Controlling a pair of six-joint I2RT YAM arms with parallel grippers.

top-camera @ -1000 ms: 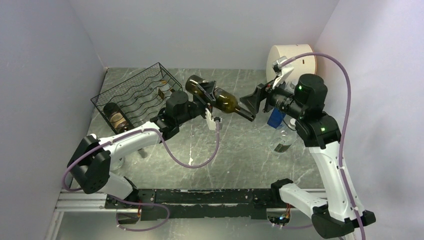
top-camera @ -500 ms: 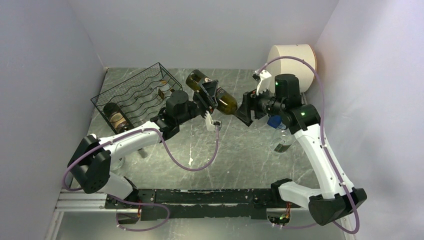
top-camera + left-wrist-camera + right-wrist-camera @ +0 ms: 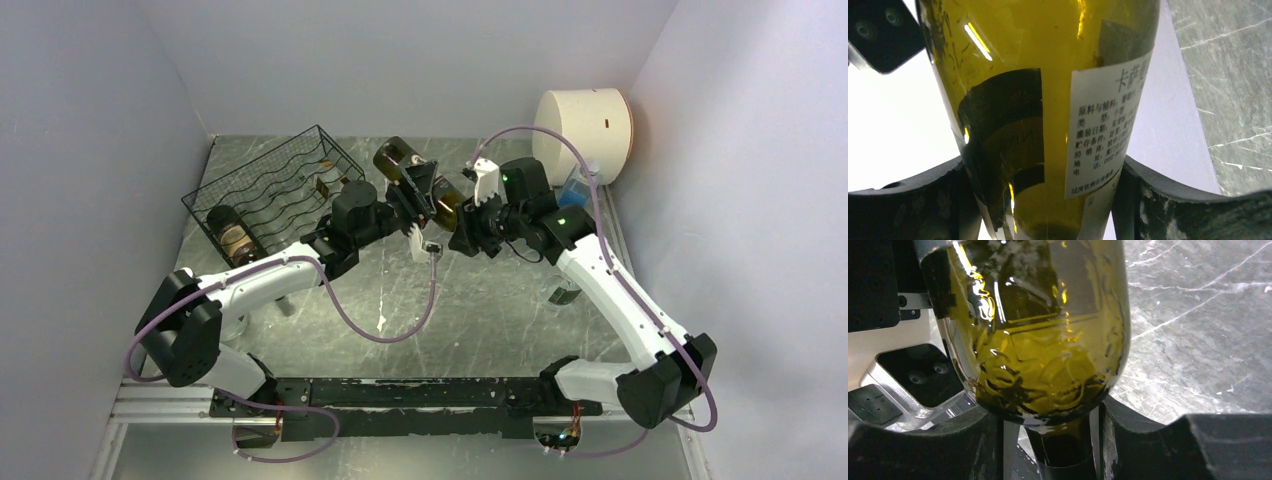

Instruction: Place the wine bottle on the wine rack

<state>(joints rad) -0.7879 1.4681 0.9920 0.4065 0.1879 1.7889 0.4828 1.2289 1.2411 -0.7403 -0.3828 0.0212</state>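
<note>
- Here, the wine bottle (image 3: 392,161) hangs in the air just right of the wine rack (image 3: 270,185). It is tilted neck-down, with its base toward the rack and its neck toward the right arm.
- The left pincer (image 3: 418,195) is clenched on the bottle's body. In the left wrist view both fingers (image 3: 1168,200) press against the green glass beside the back label.
- The right pincer (image 3: 468,225) sits around the neck (image 3: 1060,450), just below the shoulder. A thin gap shows on one side, so I cannot tell whether it grips yet.
- The step in hand looks like a second hold at the neck, either to steady the bottle or to pass it across.
- Next, the right fingers (image 3: 1143,440) need to bear firmly on the neck before the left one eases off.
- After that the bottle should go base-first into a free trough of the rack. It must avoid the other bottle (image 3: 232,238) lying in the rack's near-left corner and stay clear of the table (image 3: 480,310).
</note>
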